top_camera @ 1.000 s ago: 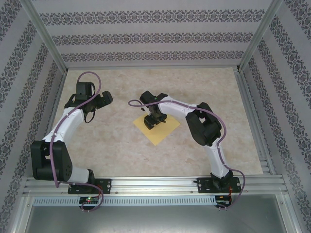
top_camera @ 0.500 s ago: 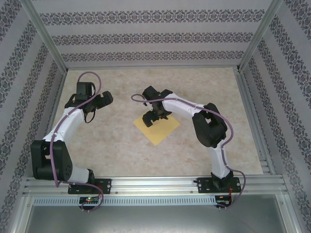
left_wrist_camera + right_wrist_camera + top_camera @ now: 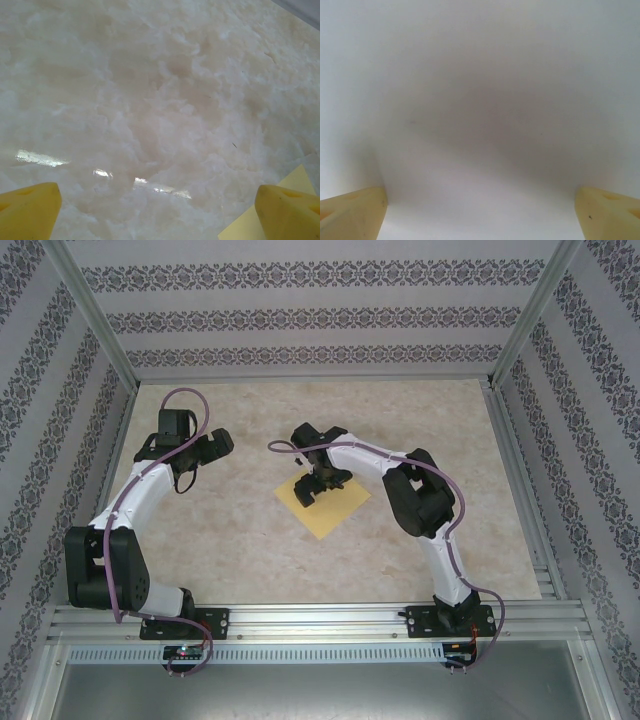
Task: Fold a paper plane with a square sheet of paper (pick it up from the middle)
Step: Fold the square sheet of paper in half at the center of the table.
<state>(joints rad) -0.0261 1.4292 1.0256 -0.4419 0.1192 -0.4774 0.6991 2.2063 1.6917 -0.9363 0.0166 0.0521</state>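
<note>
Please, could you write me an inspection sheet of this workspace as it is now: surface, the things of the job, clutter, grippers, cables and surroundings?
Surface: beige marbled table, a few glare patches, no damage seen.
Job's things: yellow square sheet of paper lies flat near the middle, one corner toward the arms, no fold seen.
Clutter: nothing seen.
Grippers: left gripper open, over bare table left of the sheet; right gripper open, over the sheet's far part, contact cannot be told.
Cables: purple cable loops above the left wrist; a second one runs along the right arm.
Surroundings: patterned wall panels, aluminium frame posts, mounting rail at the near edge.
</note>
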